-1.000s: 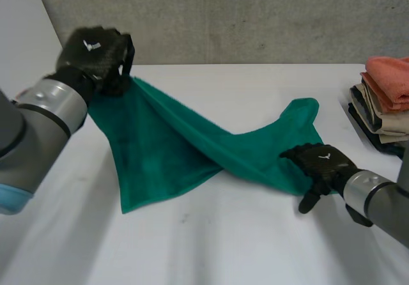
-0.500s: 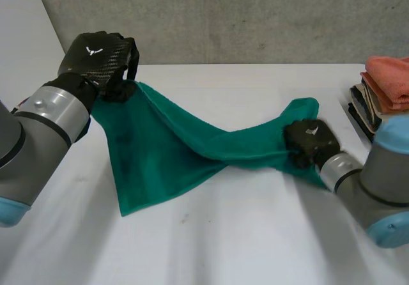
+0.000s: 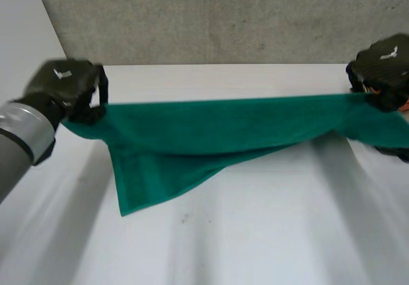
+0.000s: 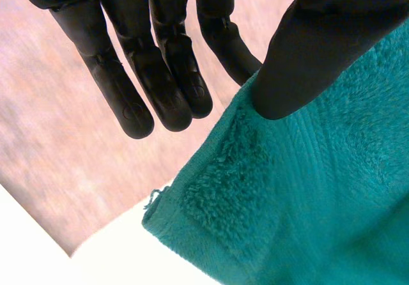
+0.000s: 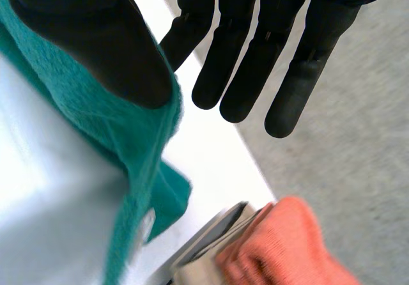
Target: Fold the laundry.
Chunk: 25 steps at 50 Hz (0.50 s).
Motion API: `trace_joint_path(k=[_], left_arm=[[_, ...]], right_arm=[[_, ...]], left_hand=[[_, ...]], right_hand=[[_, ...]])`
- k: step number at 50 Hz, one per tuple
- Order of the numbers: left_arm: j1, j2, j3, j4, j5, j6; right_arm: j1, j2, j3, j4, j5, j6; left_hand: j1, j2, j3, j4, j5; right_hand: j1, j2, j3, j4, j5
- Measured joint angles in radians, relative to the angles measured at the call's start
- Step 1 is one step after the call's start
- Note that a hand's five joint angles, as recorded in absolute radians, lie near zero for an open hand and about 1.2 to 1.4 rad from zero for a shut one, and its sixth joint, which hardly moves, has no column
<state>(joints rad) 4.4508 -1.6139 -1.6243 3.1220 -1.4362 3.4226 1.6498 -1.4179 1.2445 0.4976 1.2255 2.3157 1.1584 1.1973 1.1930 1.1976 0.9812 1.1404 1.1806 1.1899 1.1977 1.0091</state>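
A green towel [image 3: 211,131] hangs stretched between my two hands above the white table [image 3: 243,234]. Its top edge runs taut and nearly level, and a lower corner sags onto the table at the left. My left hand [image 3: 64,84] holds the towel's left top corner. In the left wrist view its thumb [image 4: 319,48] presses on the towel [image 4: 307,195] at that corner, with the fingers [image 4: 160,74] straight. My right hand [image 3: 383,64] holds the right top corner. There its thumb [image 5: 96,36] clamps the towel [image 5: 121,131] beside straight fingers [image 5: 255,55].
A stack of folded laundry with an orange cloth [image 5: 281,246] on top stands at the table's right edge, just under my right hand. A grey concrete wall [image 3: 223,16] runs behind the table.
My right hand has shut on the towel's right end and lifted it up and to the right. My left hand has moved left and lower. The towel has gone from slack to taut.
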Motion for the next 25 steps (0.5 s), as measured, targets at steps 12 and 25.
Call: trace_joint_path(k=[12, 25], left_arm=[[-0.055, -0.429, 0.36, 0.227, -0.006, 0.139], [-0.083, -0.447, 0.536, 0.87, -0.026, 0.118]], right_arm=[[0.079, 0.344, -0.237, -0.277, 0.16, 0.079], [0.097, 0.288, -0.286, -1.005, 0.225, 0.441]], left_hand=[[0.0, 0.002, 0.002, 0.004, 0.0], [0.0, 0.002, 0.003, 0.004, 0.013]], right_hand=[[0.0, 0.0, 0.0, 0.0, 0.009], [0.0, 0.0, 0.003, 0.001, 0.016]])
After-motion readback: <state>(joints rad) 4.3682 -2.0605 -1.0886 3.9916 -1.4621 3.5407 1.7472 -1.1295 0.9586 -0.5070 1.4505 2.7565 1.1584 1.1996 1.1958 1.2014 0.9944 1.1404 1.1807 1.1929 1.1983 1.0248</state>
